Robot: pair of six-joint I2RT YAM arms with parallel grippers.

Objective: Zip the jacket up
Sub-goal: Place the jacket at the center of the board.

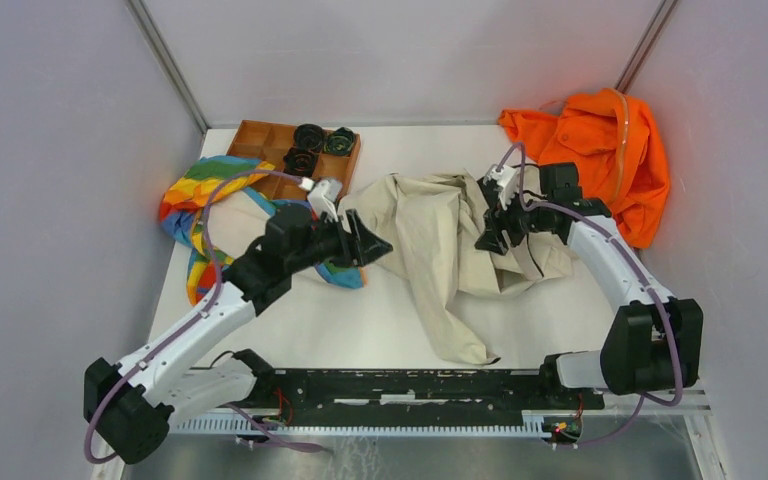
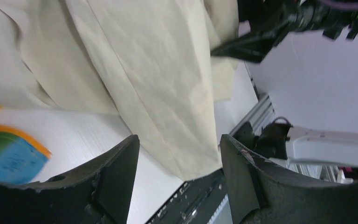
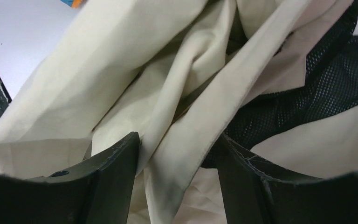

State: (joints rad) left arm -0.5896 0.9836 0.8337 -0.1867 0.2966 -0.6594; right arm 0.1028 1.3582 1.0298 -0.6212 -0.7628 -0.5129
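Observation:
The beige jacket [image 1: 440, 250] lies crumpled in the middle of the table, one sleeve trailing toward the near edge. Its zipper is not visible. My left gripper [image 1: 375, 243] is open and empty, just left of the jacket; the left wrist view shows beige cloth [image 2: 158, 79] ahead of its spread fingers [image 2: 116, 172]. My right gripper [image 1: 488, 240] is open over the jacket's right side. In the right wrist view a beige fold [image 3: 200, 140] lies between its fingers [image 3: 114, 172], with black mesh lining [image 3: 303, 102] to the right.
A bright orange garment [image 1: 600, 150] lies at the back right. A rainbow-striped cloth [image 1: 205, 200] lies at the left under the left arm. A brown tray [image 1: 260, 140] with dark round parts stands at the back. A black rail [image 1: 410, 385] runs along the near edge.

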